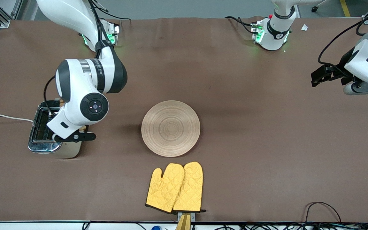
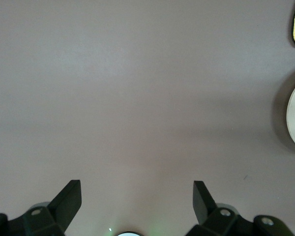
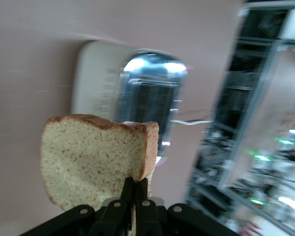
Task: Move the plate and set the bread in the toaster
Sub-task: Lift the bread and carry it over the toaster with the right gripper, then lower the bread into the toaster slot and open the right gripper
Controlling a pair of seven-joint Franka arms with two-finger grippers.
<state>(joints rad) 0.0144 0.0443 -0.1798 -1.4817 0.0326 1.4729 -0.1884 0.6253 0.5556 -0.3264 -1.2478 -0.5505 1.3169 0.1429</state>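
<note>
1. I see the right pincer (image 3: 135, 189) clamped on the bread (image 3: 96, 160), holding the slice upright over the toaster (image 1: 48, 134), whose chrome slots lie just beneath it.
2. The toaster stands at the right arm's end of the worktop (image 1: 267, 127); its white cord (image 1: 5, 117) trails off toward the edge.
3. The plate (image 1: 170, 128) sits bare mid-worktop; yellow oven mitts (image 1: 176, 188) lie nearer the front camera.
4. My left pincer (image 2: 137, 201) waits wide open over bare worktop, well apart from the plate.
</note>
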